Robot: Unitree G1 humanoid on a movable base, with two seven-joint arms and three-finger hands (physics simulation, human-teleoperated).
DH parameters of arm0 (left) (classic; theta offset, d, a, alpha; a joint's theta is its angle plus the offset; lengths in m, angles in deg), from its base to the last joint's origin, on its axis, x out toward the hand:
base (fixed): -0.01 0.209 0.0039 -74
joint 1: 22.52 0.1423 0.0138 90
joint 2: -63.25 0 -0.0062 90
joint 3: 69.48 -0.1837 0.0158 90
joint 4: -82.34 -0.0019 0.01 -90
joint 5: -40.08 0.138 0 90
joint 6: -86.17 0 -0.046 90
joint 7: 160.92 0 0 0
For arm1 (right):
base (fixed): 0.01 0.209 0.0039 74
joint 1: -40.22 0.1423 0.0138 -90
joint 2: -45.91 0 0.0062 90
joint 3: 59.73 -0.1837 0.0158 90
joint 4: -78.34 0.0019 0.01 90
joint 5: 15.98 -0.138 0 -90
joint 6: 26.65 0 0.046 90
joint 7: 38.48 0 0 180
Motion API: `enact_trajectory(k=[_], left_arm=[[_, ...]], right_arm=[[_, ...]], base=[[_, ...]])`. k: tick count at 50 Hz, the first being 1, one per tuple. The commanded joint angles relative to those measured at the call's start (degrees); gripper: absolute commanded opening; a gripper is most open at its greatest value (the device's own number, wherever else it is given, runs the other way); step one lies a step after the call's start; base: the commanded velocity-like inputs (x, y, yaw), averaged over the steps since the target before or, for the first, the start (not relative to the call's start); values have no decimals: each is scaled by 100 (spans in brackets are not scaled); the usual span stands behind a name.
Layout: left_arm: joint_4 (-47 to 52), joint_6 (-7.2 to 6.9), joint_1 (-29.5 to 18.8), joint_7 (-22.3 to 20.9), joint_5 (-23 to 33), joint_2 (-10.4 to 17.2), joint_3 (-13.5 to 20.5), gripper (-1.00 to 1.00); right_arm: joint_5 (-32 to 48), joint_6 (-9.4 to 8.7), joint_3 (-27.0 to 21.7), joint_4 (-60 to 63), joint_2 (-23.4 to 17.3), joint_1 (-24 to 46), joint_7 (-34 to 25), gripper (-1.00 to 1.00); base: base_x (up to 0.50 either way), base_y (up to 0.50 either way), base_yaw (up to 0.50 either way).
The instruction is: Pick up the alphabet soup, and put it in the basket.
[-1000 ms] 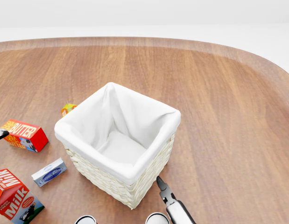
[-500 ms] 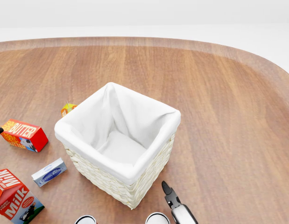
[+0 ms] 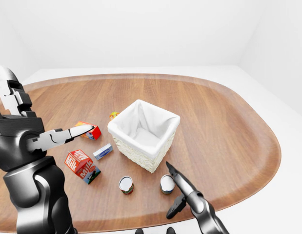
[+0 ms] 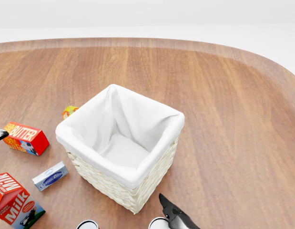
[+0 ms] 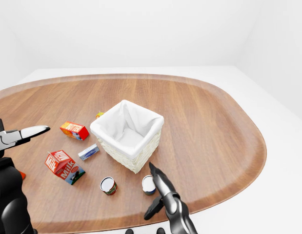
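Two cans stand on the wooden table below the basket in the left-eye view. The right one (image 3: 166, 184) has a bluish-grey side and looks like the alphabet soup. The left one (image 3: 125, 185) is red and green. The white-lined wicker basket (image 3: 144, 134) stands upright and holds nothing. My right hand (image 3: 177, 191) is open. It sits just right of the right can, with one finger pointing up past it and the thumb low. I cannot tell whether it touches the can. My left hand (image 3: 63, 134) is open and raised at the left, far from the cans.
A red butter box (image 4: 25, 137), a milk carton (image 4: 14, 202), a small blue-white box (image 4: 49, 175) and a small yellow-orange item (image 4: 68, 111) lie left of the basket. The table's rounded edge (image 3: 268, 161) runs close on the right and bottom.
In the head view my right hand has shifted down and left toward the right can at the bottom edge. The basket and boxes have not moved.
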Motion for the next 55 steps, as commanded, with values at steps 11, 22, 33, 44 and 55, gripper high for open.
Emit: enact_trajectory(k=[11, 22, 33, 44, 55], left_arm=[[7, 0, 28, -19, 8, -26, -19, 100], [-45, 0, 52, -45, 48, -43, -36, 100], [-57, 0, 41, -45, 45, -40, -34, 100], [-10, 0, 45, -40, 48, -47, -47, 100], [59, 0, 45, -26, 4, -37, -13, 100]], right_arm=[[882, 0, 81, 73, -10, 91, -630, 100], [891, 0, -52, -270, 24, 242, -506, -100], [896, 0, -95, -332, 28, 276, -547, -100], [907, 0, -154, -96, 5, 216, -578, -100], [1043, 0, -46, 1366, -78, -255, -1070, -100]], base=[[0, 0, 0], [0, 0, 0], [0, 0, 0], [0, 0, 0], [0, 0, 0]])
